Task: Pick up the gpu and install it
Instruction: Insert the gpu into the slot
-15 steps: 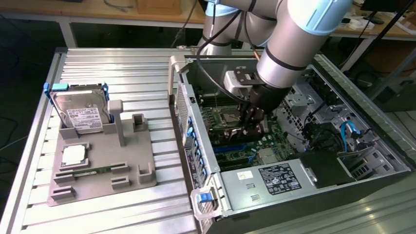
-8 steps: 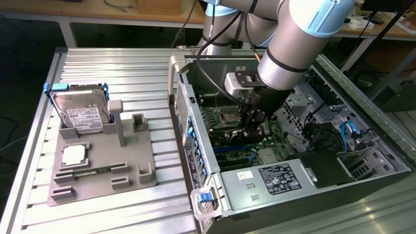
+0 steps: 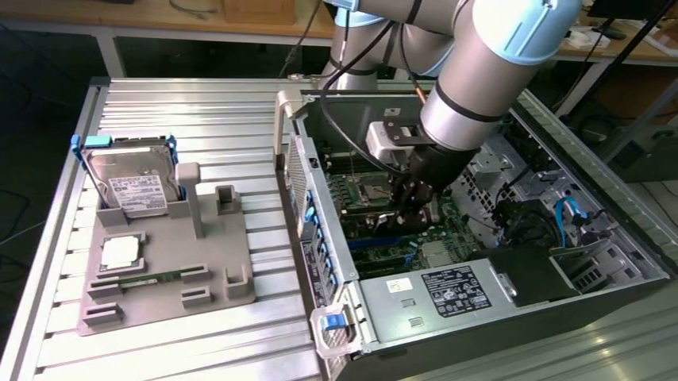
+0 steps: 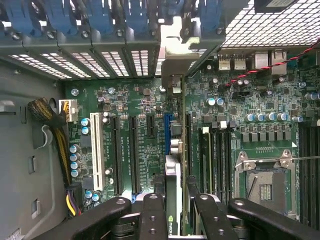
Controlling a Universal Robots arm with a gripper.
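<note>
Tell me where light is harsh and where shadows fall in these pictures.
Exterior view: daylight glares off the slatted table, while the computer case interior under the arm is dim. Wrist view: the perforated grille is washed out white; the motherboard is evenly lit, the gpu edge-on between the jaws.

A slatted metal table [image 3: 159, 103] carries two things: a grey fixture plate [image 3: 212, 274] and, beside it, an open computer case [image 3: 509, 333].

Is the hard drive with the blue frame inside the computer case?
No, the hard drive stands upright in the gray holder on the table, outside the computer case.
</note>
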